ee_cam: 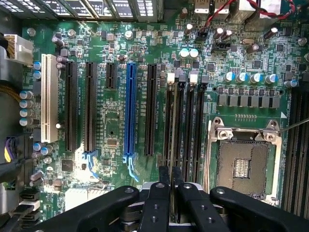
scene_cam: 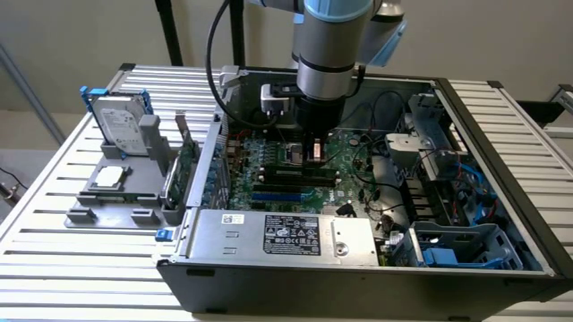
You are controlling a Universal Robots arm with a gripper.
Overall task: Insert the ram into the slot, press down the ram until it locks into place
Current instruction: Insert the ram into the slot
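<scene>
Gripper [ee_cam: 171,178], fingers closed on the edge-on ram [ee_cam: 172,147], poised over the slot [ee_cam: 168,104]. Slight misalignment could jam the ram against the slot's walls.

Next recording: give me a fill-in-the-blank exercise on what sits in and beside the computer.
1. The gripper hangs over the ___ in the open case.
2. Among black and white slots, one long slot is ___.
3. The hard drive stands outside the case, at the exterior view's ___.
Missing words: motherboard; blue; left.
</scene>
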